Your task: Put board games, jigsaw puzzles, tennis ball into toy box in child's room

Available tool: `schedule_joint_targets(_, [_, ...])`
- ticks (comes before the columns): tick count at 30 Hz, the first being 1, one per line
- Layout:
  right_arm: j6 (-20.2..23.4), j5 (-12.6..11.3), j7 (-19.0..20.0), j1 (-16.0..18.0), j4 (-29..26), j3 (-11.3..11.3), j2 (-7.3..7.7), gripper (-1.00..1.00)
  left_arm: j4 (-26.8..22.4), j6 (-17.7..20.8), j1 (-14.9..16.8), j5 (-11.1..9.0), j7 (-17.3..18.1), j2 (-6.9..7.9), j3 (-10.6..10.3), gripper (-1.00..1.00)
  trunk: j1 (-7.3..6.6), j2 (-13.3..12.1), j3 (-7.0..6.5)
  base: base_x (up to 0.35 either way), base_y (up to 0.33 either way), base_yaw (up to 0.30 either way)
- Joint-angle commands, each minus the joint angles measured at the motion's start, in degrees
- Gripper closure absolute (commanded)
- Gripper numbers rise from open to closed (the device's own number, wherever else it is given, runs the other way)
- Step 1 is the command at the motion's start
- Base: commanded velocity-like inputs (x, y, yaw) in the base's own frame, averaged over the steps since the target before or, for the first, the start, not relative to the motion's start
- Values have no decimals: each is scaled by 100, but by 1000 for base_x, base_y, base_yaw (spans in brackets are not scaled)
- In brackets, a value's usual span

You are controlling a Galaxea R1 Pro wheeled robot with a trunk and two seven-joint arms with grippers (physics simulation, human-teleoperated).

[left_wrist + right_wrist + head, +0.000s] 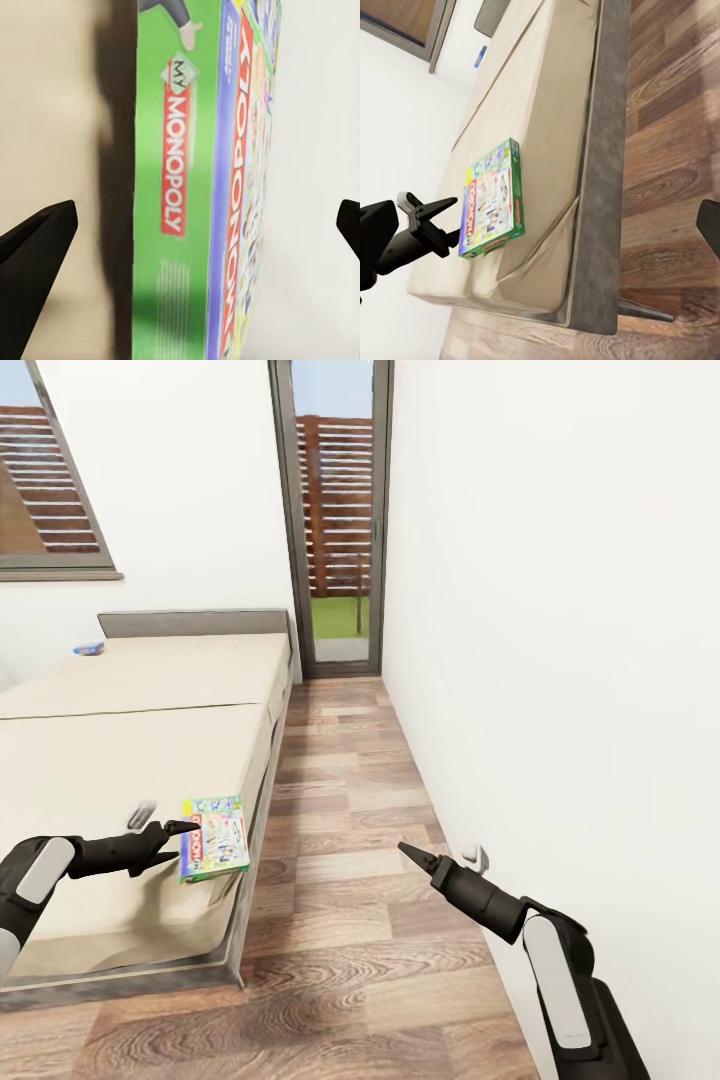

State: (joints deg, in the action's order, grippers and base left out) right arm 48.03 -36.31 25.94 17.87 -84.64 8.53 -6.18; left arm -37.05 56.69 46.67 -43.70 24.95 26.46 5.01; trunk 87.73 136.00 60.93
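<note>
A beige bed (130, 760) beside a wood floor (350, 860). A green Monopoly box (215, 837) lies flat at the bed's near edge. The left gripper (165, 830) reaches it with jaws spread wide — not clamped. A small blue box (88, 648) rests by the headboard (195, 623). The right gripper (440, 857) hangs over the floor — its jaws apart, empty.

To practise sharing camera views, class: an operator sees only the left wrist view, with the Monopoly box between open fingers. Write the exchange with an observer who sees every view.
Operator: Where on the bed is this box?
Observer: The green board game lies flat at the bed's floor-side edge, far from the headboard.
Operator: Any other game there?
Observer: A small blue board game lies by the headboard.
Operator: Is my right gripper free?
Observer: Yes, the right gripper hangs open over the wood floor.
</note>
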Motion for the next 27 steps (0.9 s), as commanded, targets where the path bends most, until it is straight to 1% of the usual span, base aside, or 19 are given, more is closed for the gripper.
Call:
schedule_joint_targets(1, [28, 7, 25, 2, 20, 17, -6, -100, 5, 20, 0, 142, 21, -1, 9, -100, -1, 2, 6, 0, 0, 0])
schedule_joint_targets(22, [-39, 1, 25, -3, 71, 8, -6, -100, 5, 8, 0, 160, 18, 0, 9, -100, -1, 2, 6, 0, 33, 0])
schedule_joint_targets(27, [-39, 1, 25, -3, 71, 8, -6, -100, 5, 8, 0, 160, 18, 0, 9, -100, -1, 2, 6, 0, 83, 0])
